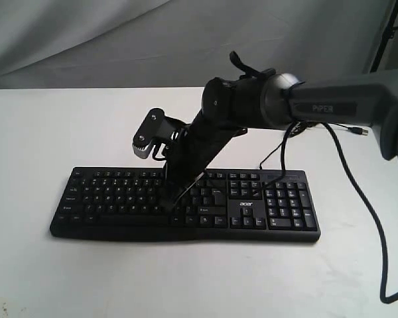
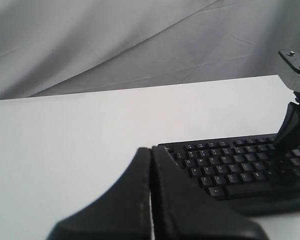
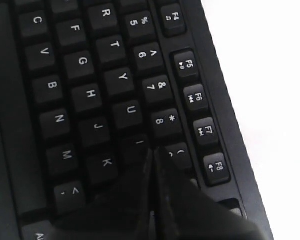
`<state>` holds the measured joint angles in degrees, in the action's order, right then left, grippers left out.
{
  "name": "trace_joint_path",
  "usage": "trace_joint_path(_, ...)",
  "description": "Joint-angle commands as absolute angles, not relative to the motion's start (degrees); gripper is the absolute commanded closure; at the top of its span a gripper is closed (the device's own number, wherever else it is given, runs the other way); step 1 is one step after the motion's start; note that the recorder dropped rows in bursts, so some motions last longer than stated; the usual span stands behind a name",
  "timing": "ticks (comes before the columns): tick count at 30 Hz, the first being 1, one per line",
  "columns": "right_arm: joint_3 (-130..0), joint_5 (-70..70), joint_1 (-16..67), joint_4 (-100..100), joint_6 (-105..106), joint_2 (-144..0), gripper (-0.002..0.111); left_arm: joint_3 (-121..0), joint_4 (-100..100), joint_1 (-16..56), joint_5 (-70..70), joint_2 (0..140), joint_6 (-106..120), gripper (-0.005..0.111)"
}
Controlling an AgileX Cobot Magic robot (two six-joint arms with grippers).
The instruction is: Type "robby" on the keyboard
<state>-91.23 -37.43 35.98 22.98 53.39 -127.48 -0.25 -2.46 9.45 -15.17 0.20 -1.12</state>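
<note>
The black keyboard [image 1: 113,199] with white legends and an acer logo lies across the white table [image 1: 186,278]. My right gripper [image 1: 166,201] reaches in from the right and points steeply down onto its letter block. In the right wrist view the right gripper [image 3: 154,151] is shut and empty, its tip at the gap between the I key and the 9 key on the keyboard [image 3: 80,65]; the keys under the fingers are hidden. My left gripper [image 2: 151,149] is shut and empty, held off the left end of the keyboard [image 2: 230,167]. It does not show in the exterior view.
The right arm [image 1: 331,103] spans the scene from the right above the number pad. Black cables [image 1: 358,192] loop over the table to the right of the keyboard, with a USB plug [image 1: 362,131] behind. A grey cloth [image 1: 119,40] hangs behind the table.
</note>
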Motion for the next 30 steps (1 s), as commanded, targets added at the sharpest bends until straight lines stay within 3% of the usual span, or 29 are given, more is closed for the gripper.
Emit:
trace_joint_path(1,-91.1,-37.7,36.0,23.5,54.0,-128.6,0.108,0.0,-2.7,9.8,-14.9,0.0,-1.3,0.107)
trace_joint_path(17,-91.1,-37.9,36.2,23.9,54.0,-125.3,0.108,0.0,-2.7,9.8,-14.9,0.0,-1.3,0.107)
trace_joint_path(30,-91.5,-33.3,43.2,28.2,57.1,-126.3,0.108,0.0,-2.7,9.8,-14.9,0.0,-1.3,0.107)
